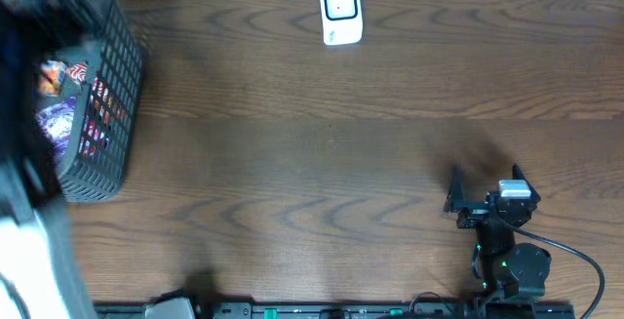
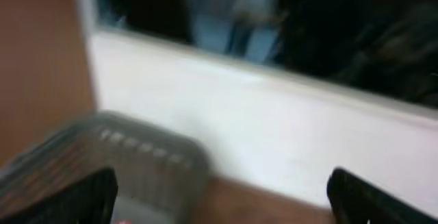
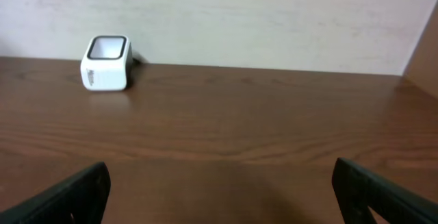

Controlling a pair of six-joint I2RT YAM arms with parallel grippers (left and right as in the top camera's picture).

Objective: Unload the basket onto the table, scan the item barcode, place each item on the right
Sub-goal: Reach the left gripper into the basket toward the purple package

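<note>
The white box-shaped barcode scanner, w/ a dark window on top, is sitting at the far edge of the brown wood-grain table, approx. mid-width. Well off to the scanner's left and nearer the robot, a dark plastic mesh basket is standing on the table. Colourful snack packets, red and purple among them, are lying inside it. These are the items to scan, but their barcodes are too small to make out. In the overhead view the left arm is showing only as a dark blur over the basket's left side. The left wrist view is v. blurred. There the left gripper is hanging above the basket's grey rim w/ its black fingers spread wide apart and empty, a white wall lying beyond. The right gripper is sitting to the scanner's right, near the robot's edge of the table, jaws likewise wide apart and empty. In the right wrist view its fingers are framing bare wood, w/ the scanner far ahead on the left, against the wall.
</note>
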